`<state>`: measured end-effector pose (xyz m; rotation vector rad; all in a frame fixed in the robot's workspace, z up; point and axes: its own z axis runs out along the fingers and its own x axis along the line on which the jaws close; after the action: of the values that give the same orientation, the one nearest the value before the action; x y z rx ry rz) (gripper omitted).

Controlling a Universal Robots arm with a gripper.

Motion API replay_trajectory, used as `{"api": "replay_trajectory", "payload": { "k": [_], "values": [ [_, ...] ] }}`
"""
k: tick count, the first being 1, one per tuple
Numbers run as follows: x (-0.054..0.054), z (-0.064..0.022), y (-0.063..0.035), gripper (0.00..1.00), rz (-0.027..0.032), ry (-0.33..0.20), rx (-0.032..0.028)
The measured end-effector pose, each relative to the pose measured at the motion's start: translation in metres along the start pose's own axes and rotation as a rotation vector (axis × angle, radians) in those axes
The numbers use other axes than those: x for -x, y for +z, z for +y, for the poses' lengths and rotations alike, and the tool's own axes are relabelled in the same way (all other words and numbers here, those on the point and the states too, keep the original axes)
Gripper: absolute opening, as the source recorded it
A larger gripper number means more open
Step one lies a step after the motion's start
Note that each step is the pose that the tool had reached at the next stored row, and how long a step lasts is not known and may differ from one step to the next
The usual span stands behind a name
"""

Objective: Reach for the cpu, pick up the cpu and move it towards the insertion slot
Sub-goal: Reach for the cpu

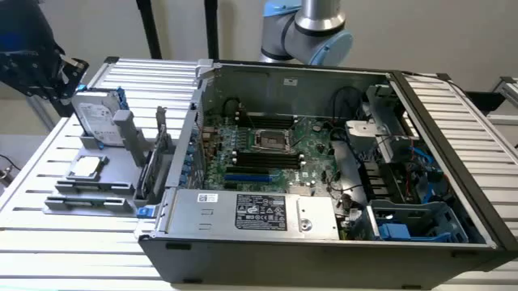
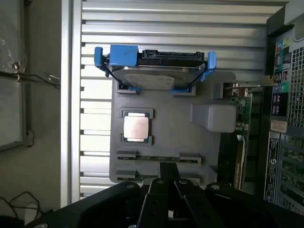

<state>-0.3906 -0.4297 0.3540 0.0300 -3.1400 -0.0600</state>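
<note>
The cpu [image 1: 87, 167] is a small square chip with a silvery top. It lies flat in a recess of the grey holder plate [image 1: 121, 159] on the exterior view's left, outside the computer case. In the wrist view the cpu [image 2: 136, 127] sits mid-plate, some way ahead of my gripper [image 2: 167, 167], whose dark fingers [image 2: 156, 190] meet at their tips with nothing between them. In the exterior view my gripper [image 1: 48, 76] hangs above and beyond the holder plate, at the far left. The insertion slot [image 1: 273, 140] is a square metal-framed socket on the motherboard inside the open case.
A silver hard drive with blue rails [image 1: 97, 118] stands on edge in the holder beside the cpu, and a grey block [image 2: 213, 117] rises from the plate. The case wall [image 1: 190, 139] stands between holder and motherboard. Long black memory slots [image 1: 263, 159] lie next to the socket.
</note>
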Motion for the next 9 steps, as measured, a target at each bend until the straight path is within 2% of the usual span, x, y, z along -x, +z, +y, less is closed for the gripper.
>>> {"api": "replay_trajectory", "payload": {
  "k": [9],
  "values": [
    [0.0000, 0.0000, 0.0000, 0.11, 0.0000, 0.000, 0.0000]
  ]
}}
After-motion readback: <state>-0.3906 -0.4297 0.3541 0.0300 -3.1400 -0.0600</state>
